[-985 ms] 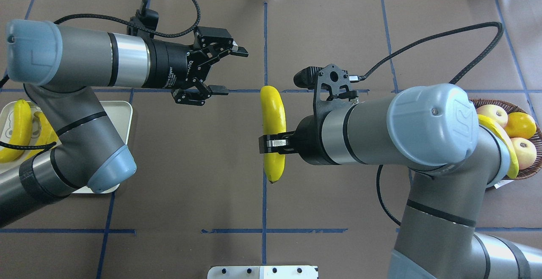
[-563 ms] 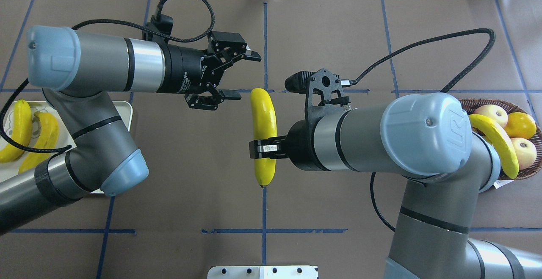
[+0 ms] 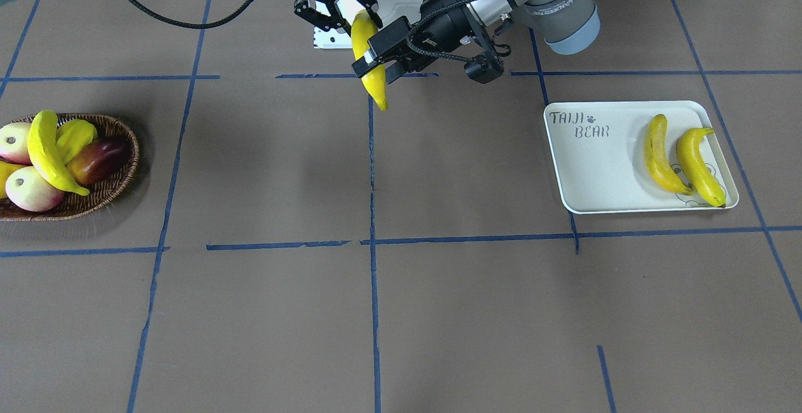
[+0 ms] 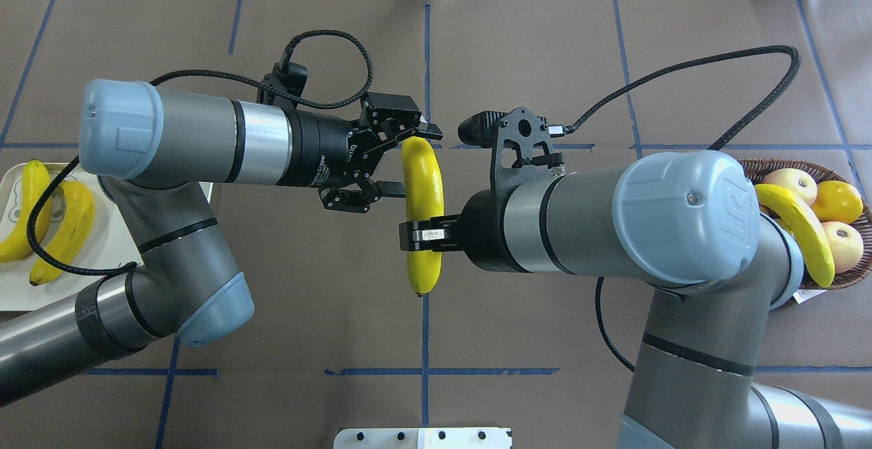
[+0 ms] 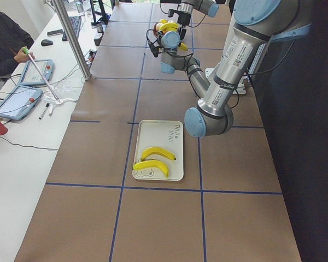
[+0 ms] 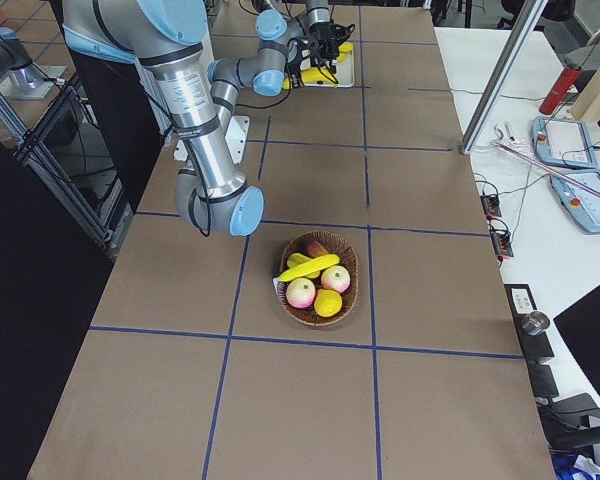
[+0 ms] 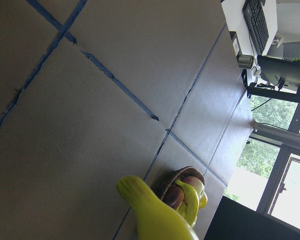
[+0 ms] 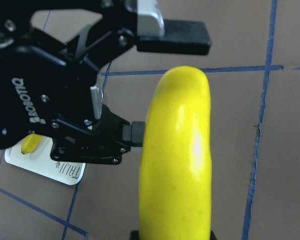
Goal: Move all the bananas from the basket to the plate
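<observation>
The brown surface (image 4: 272, 340) fills the overhead view. In the front-facing view, the plate (image 3: 601, 168) sits at the right with two bananas (image 3: 658, 153) side by side at its right end. The basket (image 3: 119, 168) at far left carries one banana (image 3: 47, 150) lying across the other fruit (image 3: 28, 190). In mid-frame of the overhead view, a fourth banana (image 4: 422, 183) hangs over the centre line. The right tool (image 4: 422, 236) is clenched around its lower half, while the left tool (image 4: 412, 160) stands spread wide about its upper end.
</observation>
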